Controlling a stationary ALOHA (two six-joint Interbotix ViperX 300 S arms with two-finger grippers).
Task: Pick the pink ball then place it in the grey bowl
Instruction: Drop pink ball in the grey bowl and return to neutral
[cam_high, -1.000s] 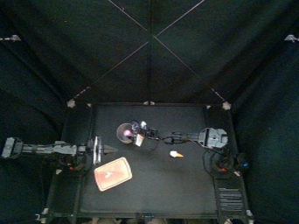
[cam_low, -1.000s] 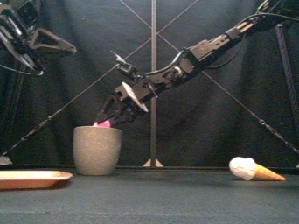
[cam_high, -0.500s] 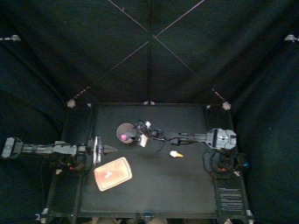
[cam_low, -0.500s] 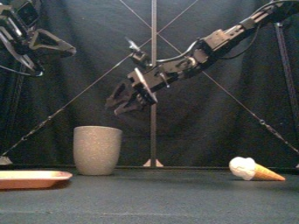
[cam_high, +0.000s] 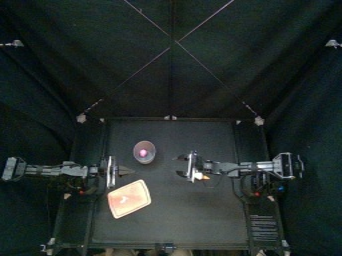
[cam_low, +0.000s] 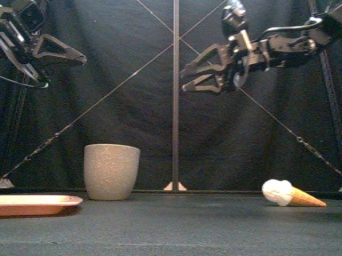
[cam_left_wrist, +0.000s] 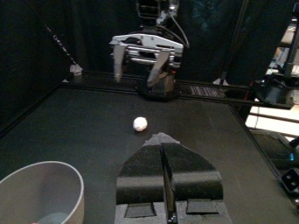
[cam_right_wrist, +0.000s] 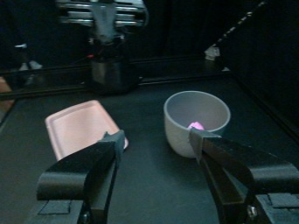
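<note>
The ball (cam_right_wrist: 197, 126) lies inside the cup (cam_low: 111, 171), low against its wall, so the placing looks done. The right gripper (cam_right_wrist: 156, 140) hangs empty, its 2 jaws spread wide, high above the table and to the right of the cup. From it the ball lies ahead and below, down the cup's mouth. The ball is round, so it has no long axis to line up with. The left gripper (cam_left_wrist: 163, 144) is raised at the table's left side, jaws pressed together on nothing. Both grippers look about equally far from the cup. The tray (cam_right_wrist: 79, 129) lies near the cup, and the cone (cam_low: 289, 193) well apart from it.
</note>
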